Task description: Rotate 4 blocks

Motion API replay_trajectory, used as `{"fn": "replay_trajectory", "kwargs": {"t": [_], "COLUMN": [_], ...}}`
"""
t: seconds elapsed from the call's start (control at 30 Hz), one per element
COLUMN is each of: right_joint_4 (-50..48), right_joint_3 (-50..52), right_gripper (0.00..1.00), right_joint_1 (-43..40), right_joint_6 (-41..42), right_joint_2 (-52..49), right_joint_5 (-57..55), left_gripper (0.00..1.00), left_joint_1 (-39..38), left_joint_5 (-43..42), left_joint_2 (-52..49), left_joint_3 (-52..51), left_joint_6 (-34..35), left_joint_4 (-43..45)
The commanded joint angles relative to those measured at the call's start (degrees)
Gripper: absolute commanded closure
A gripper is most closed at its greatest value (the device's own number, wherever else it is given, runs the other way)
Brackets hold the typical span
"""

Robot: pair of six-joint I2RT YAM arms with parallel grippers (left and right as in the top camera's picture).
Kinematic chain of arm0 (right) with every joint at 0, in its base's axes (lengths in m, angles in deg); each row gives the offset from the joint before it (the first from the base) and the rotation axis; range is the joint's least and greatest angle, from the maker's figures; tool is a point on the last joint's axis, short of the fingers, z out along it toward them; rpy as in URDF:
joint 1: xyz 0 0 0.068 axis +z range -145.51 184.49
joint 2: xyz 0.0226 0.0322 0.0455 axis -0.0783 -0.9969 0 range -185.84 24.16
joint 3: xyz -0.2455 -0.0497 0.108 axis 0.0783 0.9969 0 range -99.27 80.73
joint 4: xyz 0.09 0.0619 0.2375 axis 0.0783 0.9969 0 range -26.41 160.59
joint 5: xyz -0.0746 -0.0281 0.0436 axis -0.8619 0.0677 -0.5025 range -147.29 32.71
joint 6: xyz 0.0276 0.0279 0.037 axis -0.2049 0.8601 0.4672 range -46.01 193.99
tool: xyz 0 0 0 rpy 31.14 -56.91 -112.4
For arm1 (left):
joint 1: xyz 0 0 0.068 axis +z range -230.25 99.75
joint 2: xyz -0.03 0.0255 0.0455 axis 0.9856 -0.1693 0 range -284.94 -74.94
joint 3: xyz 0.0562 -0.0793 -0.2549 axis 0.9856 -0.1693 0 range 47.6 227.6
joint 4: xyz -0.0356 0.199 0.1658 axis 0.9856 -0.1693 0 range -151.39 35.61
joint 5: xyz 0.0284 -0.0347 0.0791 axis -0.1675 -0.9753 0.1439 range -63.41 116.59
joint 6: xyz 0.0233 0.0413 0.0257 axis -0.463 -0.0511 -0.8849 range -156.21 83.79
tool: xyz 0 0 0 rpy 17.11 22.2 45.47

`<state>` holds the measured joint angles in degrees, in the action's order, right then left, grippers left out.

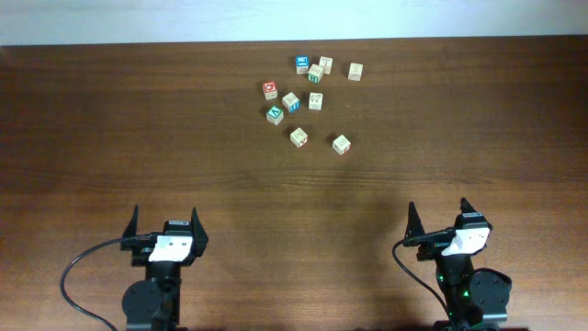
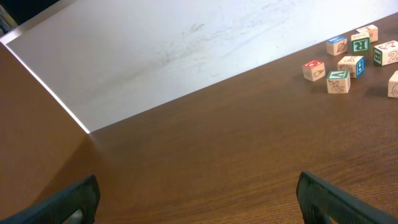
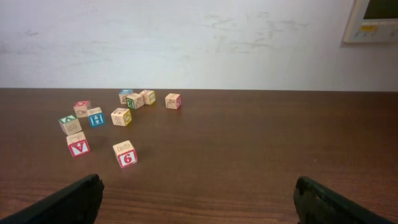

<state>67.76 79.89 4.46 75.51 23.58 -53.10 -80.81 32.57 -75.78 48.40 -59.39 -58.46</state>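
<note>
Grained dark-wood table, pale cube blocks, left end effector, right end effector released

Looks like a robot lab or office room: dark wood-grain surface, bare white wall, wall-mounted control panel, two cabled robot arms mounted at its near edge.

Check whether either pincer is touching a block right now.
No, the left pincer and right pincer sit open, well short of the blocks.
</note>
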Motion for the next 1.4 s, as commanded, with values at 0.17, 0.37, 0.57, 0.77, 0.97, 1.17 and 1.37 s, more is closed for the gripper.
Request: {"fn": "replay_trajectory", "kwargs": {"t": [0.17,0.37,0.57,0.77,0.97,1.17,1.37], "right_joint_4": [-0.09,-0.11,-0.11,-0.13,-0.13,-2.12,-3.61], "right_joint_3": [0.52,0.52,0.52,0.52,0.52,0.5,-3.3], "right_gripper": [0.02,0.02,0.02,0.02,0.02,0.02,0.02], "right_joint_1": [-0.37,-0.37,-0.37,-0.37,-0.37,-0.37,-0.37], "right_joint_6": [0.2,0.2,0.2,0.2,0.2,0.2,0.15], "right_joint_2": [0.37,0.37,0.37,0.37,0.37,0.37,0.17], "right_joint_5": [0.13,0.13,0.13,0.13,0.15,0.13,0.11], "left_gripper": [0.01,0.01,0.01,0.01,0.01,0.01,0.01], "left_joint_1": [0.35,0.35,0.35,0.35,0.35,0.37,0.37], "left_joint_5": [0.24,0.24,0.26,0.22,0.26,0.26,0.28], "left_joint_2": [0.44,0.44,0.44,0.44,0.44,0.44,0.44], "left_joint_3": [-0.26,-0.26,-0.26,-0.26,-0.26,-0.26,3.02], "left_joint_6": [-0.94,-0.94,-0.94,-0.94,-0.94,-0.85,2.43], "left_joint_4": [-0.07,-0.07,-0.04,-0.04,-0.02,3.06,3.58]}}
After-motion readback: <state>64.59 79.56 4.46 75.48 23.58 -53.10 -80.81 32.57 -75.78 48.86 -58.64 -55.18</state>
